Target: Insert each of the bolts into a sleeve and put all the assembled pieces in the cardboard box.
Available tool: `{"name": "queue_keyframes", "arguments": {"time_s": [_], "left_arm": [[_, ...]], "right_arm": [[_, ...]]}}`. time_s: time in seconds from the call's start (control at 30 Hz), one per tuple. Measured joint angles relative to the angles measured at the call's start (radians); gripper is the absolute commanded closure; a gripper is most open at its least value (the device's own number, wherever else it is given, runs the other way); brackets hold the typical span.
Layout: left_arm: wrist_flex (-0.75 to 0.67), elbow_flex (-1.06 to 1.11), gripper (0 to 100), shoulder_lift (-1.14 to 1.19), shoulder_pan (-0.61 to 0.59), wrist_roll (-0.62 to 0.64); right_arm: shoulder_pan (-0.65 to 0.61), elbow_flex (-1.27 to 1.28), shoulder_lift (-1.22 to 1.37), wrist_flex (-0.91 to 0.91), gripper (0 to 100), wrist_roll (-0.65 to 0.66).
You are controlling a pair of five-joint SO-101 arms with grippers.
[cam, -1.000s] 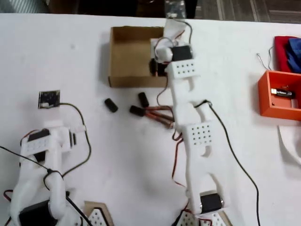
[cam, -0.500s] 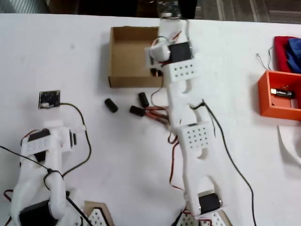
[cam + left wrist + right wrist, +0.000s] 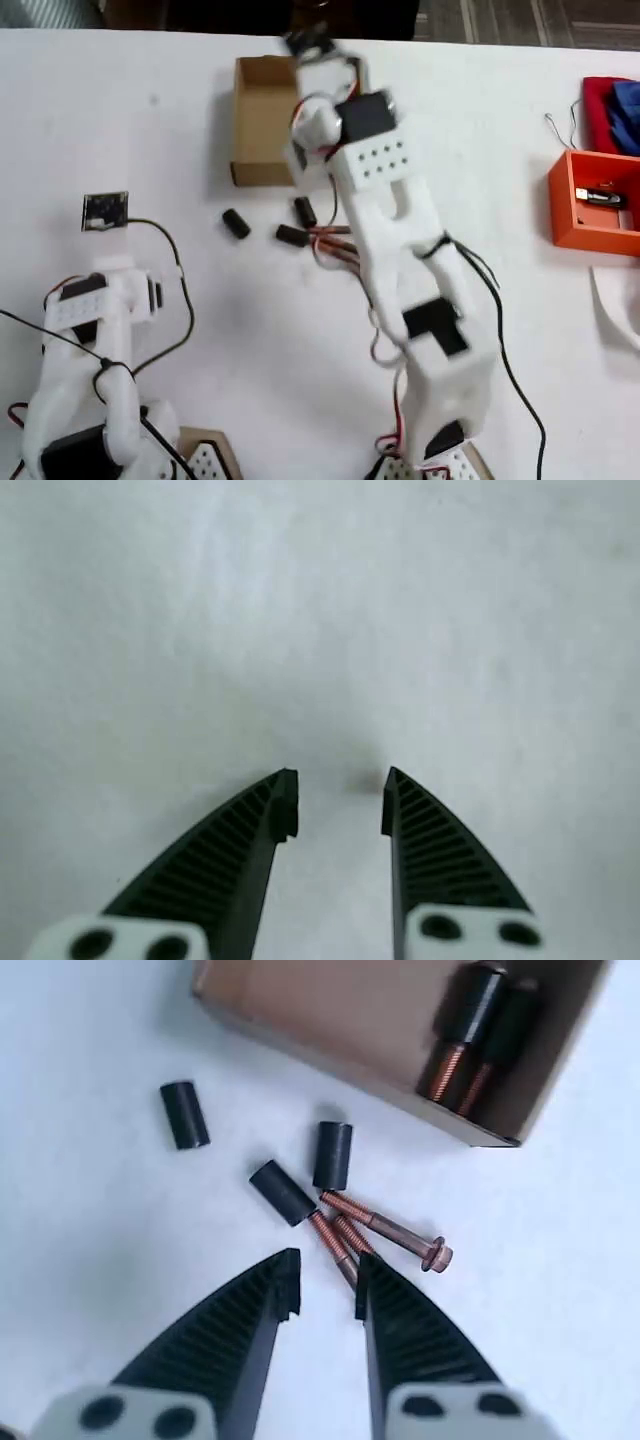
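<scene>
The right pincer stands narrowly open and empty. Just ahead of its tips lie copper-coloured threaded bolts, and beyond them three short black sleeves. Farther ahead, the box holds two sleeved bolts. The left pincer, narrowly open, holds nothing.

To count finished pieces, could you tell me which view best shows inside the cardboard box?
The right wrist view: two assembled pieces lie inside the cardboard box. In the high view an arm covers most of it; the left wrist view faces tabletop.
</scene>
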Motion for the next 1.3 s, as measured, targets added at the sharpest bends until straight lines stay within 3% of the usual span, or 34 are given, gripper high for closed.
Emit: {"name": "queue_keyframes", "arguments": {"time_s": [0.1, 0.2, 0.43, 0.57, 1.03, 1.3], "left_arm": [[0.000, 0.000, 84, 0.000, -0.009, 0.000], [0.000, 0.000, 84, 0.000, -0.055, 0.006], [-0.018, 0.000, 84, 0.000, -0.221, 0.123], [-0.031, 0.000, 84, 0.000, -0.238, 0.130], [-0.034, 0.000, 84, 0.000, -0.238, 0.130], [-0.034, 0.000, 84, 0.000, -0.238, 0.130]], "right_arm": [[-0.040, 0.275, -0.075, -0.190, 91.1, 0.126], [-0.083, 0.457, -0.080, -0.377, 91.1, 0.160], [-0.172, 0.471, 0.057, -0.535, 90.2, 0.163], [-0.187, 0.327, 0.204, -0.497, 85.6, 0.104], [-0.227, -0.453, 0.706, -0.199, 86.5, 0.083], [-0.245, -0.681, 0.888, -0.152, 86.5, 0.083]]}}
